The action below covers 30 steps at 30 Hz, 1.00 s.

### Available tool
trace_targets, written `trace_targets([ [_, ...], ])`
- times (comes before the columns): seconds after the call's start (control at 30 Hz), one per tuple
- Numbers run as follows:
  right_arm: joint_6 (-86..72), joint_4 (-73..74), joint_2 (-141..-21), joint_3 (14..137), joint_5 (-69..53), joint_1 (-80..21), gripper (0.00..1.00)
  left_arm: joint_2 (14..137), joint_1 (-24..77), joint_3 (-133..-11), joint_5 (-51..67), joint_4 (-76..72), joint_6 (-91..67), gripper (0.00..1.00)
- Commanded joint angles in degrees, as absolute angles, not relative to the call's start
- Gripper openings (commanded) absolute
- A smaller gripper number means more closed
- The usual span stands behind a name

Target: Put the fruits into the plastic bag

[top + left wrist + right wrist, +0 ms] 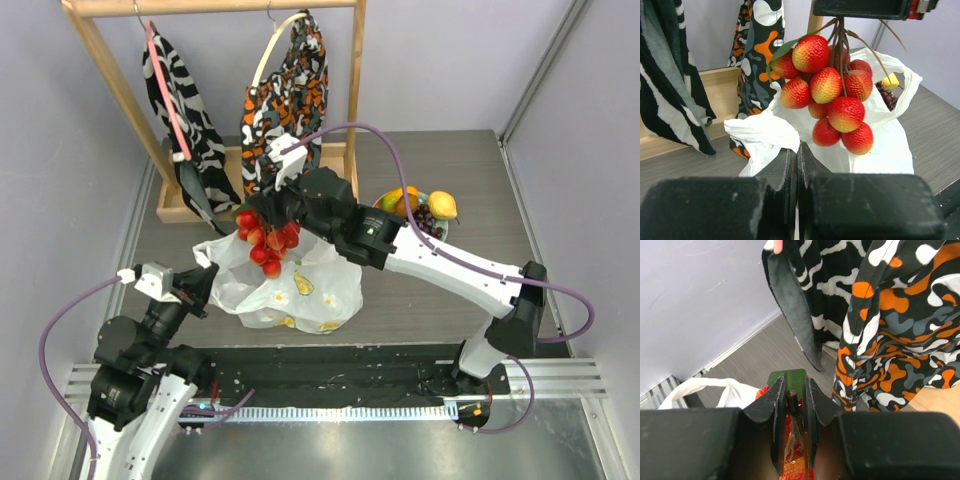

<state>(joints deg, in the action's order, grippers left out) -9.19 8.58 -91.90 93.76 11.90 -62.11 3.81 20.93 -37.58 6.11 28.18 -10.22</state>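
My right gripper (262,208) is shut on the brown stem (794,401) of the red berry cluster (268,243), which hangs just above the mouth of the white plastic bag (290,290). In the left wrist view the berries (832,97) dangle over the bag (880,145). My left gripper (207,277) is shut on the bag's left edge (760,132) and holds it up; its fingers (789,165) are pressed together on the plastic. The mango (401,200), lemon (443,204) and grape bunch (428,222) lie on a plate at the right.
A wooden rack (350,70) at the back carries a zebra-striped cloth (185,110) and an orange-black cloth (285,100), close behind my right gripper. The plate's rim (381,203) is right of the bag. A grey wall stands on the left.
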Motion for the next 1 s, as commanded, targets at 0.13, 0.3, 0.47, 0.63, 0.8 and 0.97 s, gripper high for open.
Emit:
trace_targets([
  [0.13,-9.0,-2.4,-94.1,94.7,10.3,-61.5,0.01,3.5,20.9,-37.8,7.6,27.5,-9.9,0.0],
  [0.3,-9.6,-4.6,-95.5,92.6,7.8,-61.6,0.01,3.6,20.9,-37.7,7.8,27.4,-10.0,0.0],
  [0.47,-9.7,-8.3,-92.5,83.1,2.9,-62.1,0.01,3.5,20.8,-37.7,7.6,27.4,-10.0,0.0],
  [0.63,-10.1,-9.7,-86.0,74.6,3.0,-63.8,0.01,3.6,20.8,-37.7,6.9,27.3,-10.0,0.0],
  [0.8,-12.2,-9.1,-83.1,70.0,4.7,-64.4,0.01,3.3,20.9,-37.7,6.0,27.5,-10.0,0.0],
  [0.97,-13.1,-9.1,-79.9,66.3,6.2,-65.0,0.01,3.5,20.9,-37.8,5.7,27.6,-9.9,0.0],
])
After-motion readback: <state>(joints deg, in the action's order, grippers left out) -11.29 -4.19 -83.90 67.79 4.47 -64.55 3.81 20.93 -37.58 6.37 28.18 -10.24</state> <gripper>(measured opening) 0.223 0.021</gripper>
